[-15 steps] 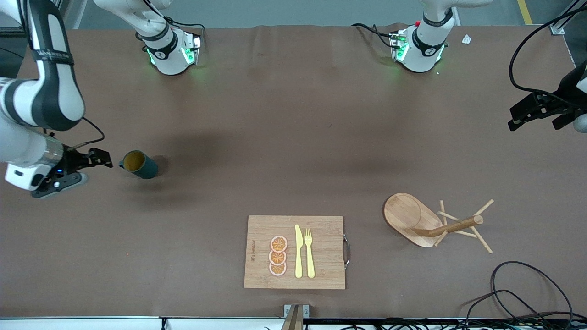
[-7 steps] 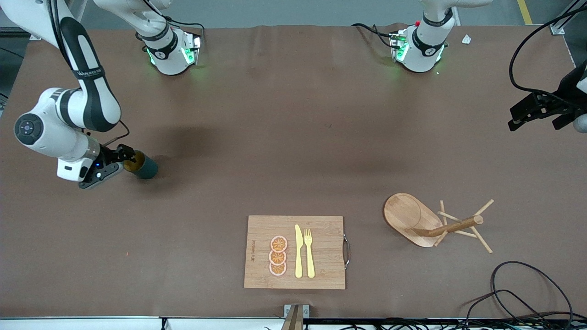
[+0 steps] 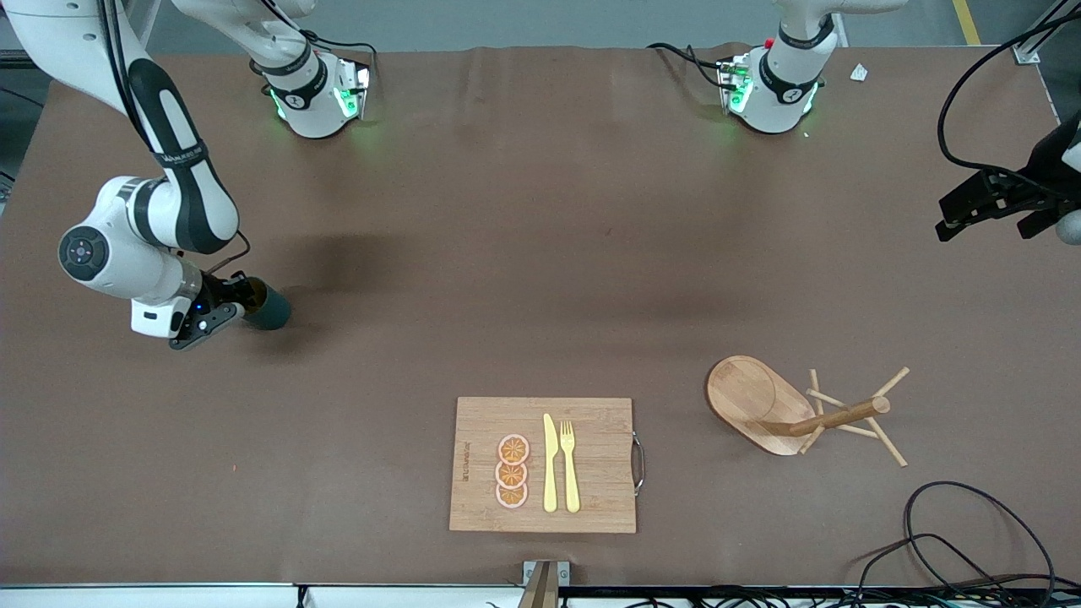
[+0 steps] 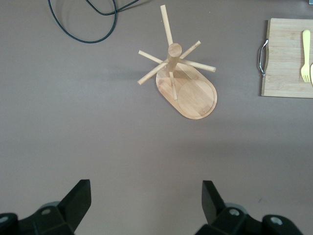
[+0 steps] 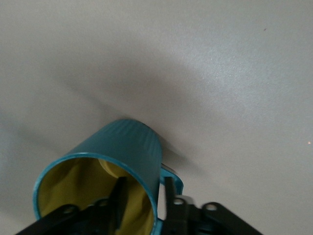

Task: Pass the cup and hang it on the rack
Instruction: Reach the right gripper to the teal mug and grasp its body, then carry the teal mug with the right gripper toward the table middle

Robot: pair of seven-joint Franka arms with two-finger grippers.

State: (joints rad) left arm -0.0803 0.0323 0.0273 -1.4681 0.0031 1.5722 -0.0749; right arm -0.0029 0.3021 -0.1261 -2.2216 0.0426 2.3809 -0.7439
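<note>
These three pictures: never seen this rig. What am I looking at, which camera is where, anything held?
Two robot arms work at a brown table. The front view looks down from across it; each wrist view comes from a camera on that arm.

The right gripper is closing on the cup's rim, one finger inside, one outside; the cup rests on the table. The left gripper waits open, in the air near the table's edge.

Also there: the rack, standing at the left arm's end, and a board with knife, fork and orange slices.

cup (image 5: pixel 128 147): teal (yellow inside) | rack (image 3: pixel 760 405): light wood | table (image 3: pixel 540 253): brown
</note>
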